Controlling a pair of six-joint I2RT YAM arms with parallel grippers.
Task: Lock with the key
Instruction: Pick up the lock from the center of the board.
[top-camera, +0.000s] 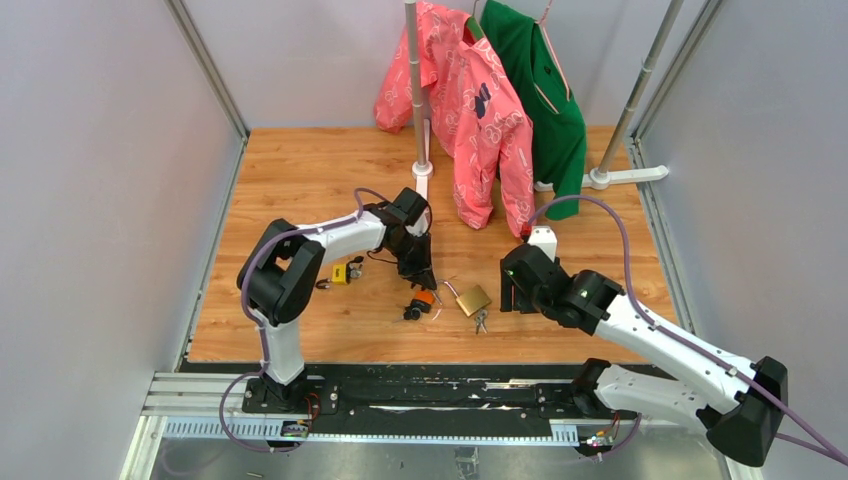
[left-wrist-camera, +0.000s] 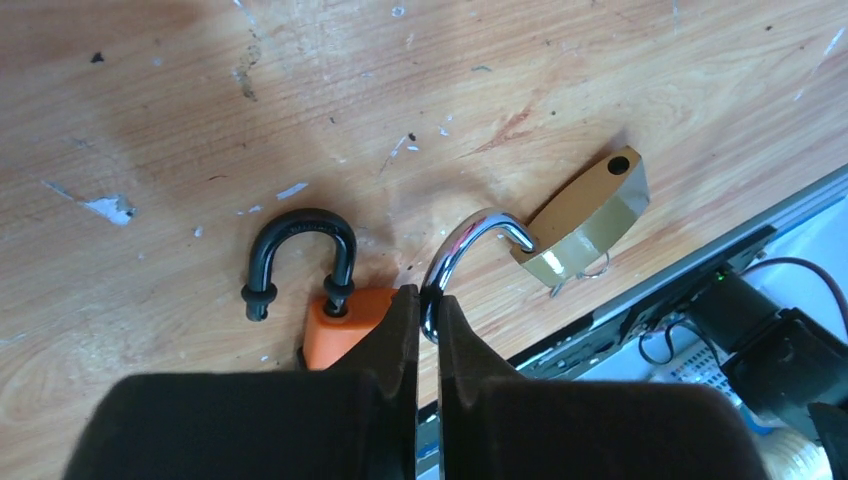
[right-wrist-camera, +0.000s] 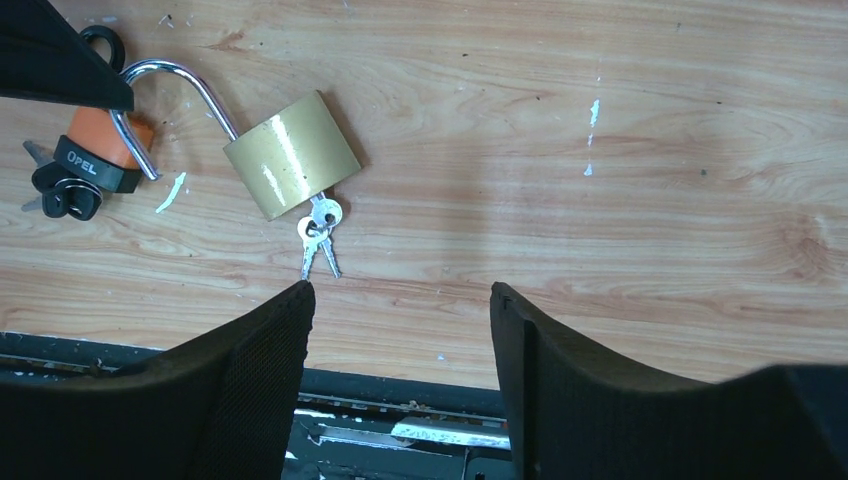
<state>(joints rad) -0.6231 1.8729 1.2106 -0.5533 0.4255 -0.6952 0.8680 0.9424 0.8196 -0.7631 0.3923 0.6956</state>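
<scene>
The padlock (right-wrist-camera: 292, 152) lies on the table (top-camera: 300, 170) near the front edge, its shackle (left-wrist-camera: 465, 240) swung open and keys (right-wrist-camera: 320, 240) at its base. My left gripper (left-wrist-camera: 428, 300) is clenched on the shackle, away from the body, with the arm bent sharply at the elbow and the wrist pointing down. An orange lock (left-wrist-camera: 340, 325) lies just beside it. My right gripper (right-wrist-camera: 400, 300) hovers near the padlock's right, jaws spread and holding nothing, forearm reaching in low.

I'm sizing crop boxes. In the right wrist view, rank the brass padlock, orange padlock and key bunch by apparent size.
1. brass padlock
2. orange padlock, partly hidden, so less sure
3. key bunch
</scene>
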